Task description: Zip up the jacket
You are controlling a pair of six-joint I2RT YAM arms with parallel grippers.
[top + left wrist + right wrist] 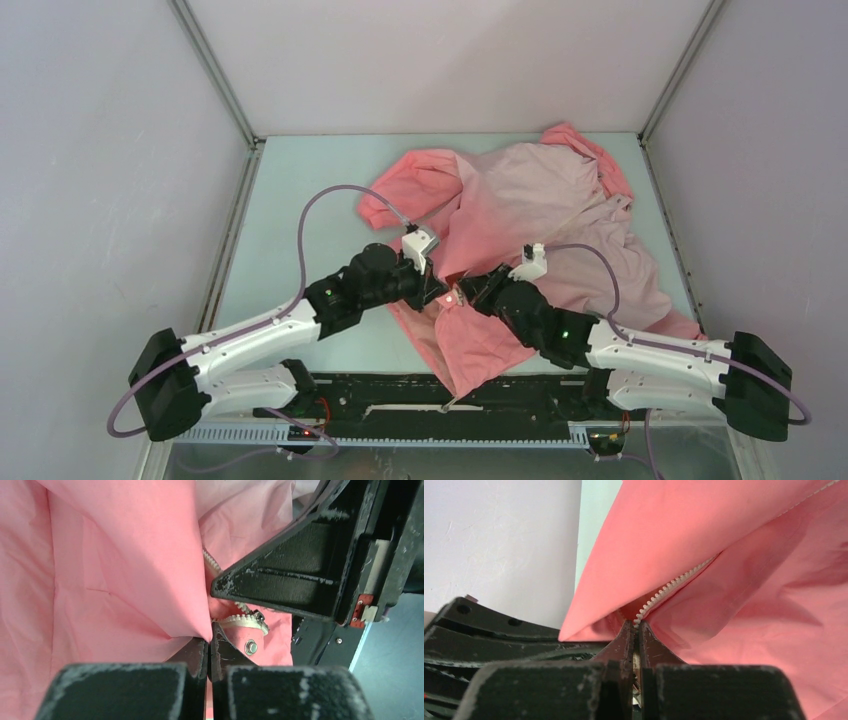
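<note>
Pink jacket (540, 200) crumpled centre-right on desk (300, 200). At frame centre, left fingers (196, 652) pinch hem (271, 644) beside slider (257, 615); right fingers (650, 647) pinch zipper tape (669, 587). Step: seating zipper ends. Next: likely steady slider pull.

In the right wrist view, the lower end of the zipper (672, 586) was hidden at 6 o'clock between the closed fingers of the right gripper (635, 626); the jacket (754, 630) was cropped at 3 o'clock.

A thin fabric jacket (530, 230), coral pink fading to pale pink, lies crumpled across the centre and upper right of the overhead view, its pale-toothed zipper (674, 586) still open at the front.
</note>
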